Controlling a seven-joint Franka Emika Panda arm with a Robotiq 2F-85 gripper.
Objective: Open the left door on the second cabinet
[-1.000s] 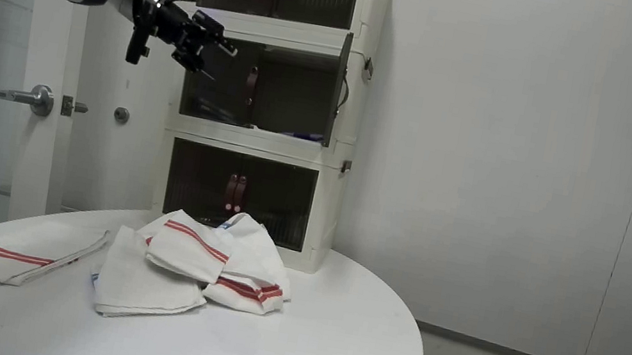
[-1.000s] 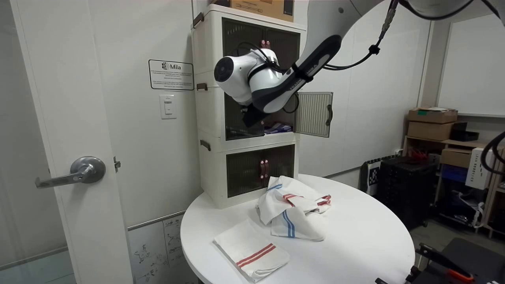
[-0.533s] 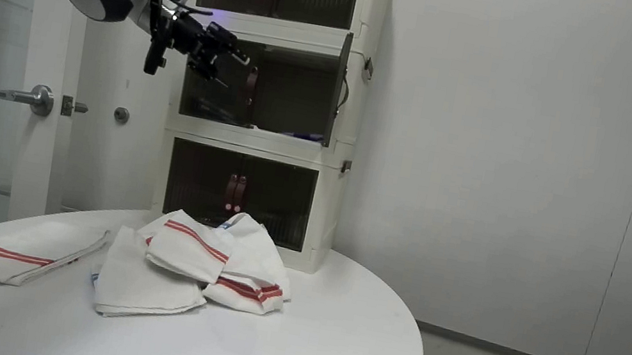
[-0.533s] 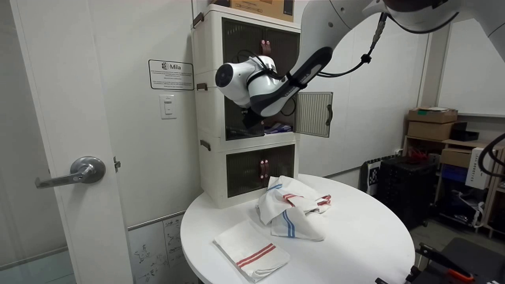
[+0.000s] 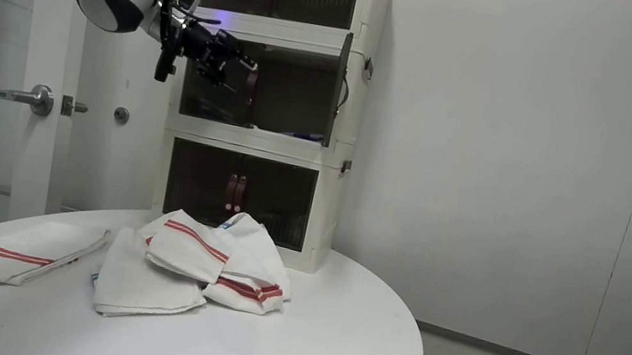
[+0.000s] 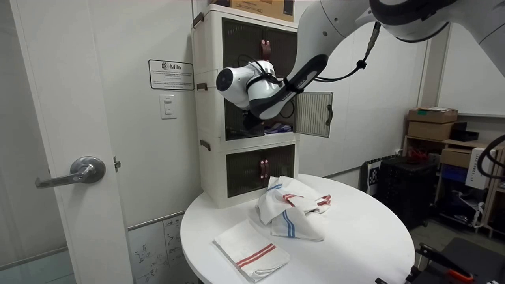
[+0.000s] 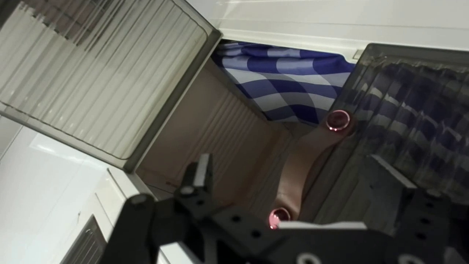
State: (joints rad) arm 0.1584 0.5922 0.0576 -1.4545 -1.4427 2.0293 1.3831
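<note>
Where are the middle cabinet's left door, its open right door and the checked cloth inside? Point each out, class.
Left door (image 7: 406, 123): wrist view, on its ribbed pane.
Right door (image 6: 313, 114): in an exterior view, on its ribbed pane.
Checked cloth (image 7: 287, 83): wrist view, on its uncovered part.

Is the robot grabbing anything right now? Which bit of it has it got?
Nothing is held. The pincer is open; in the wrist view the brown handle of the closed left door shows between its jaws, ungripped.
</note>
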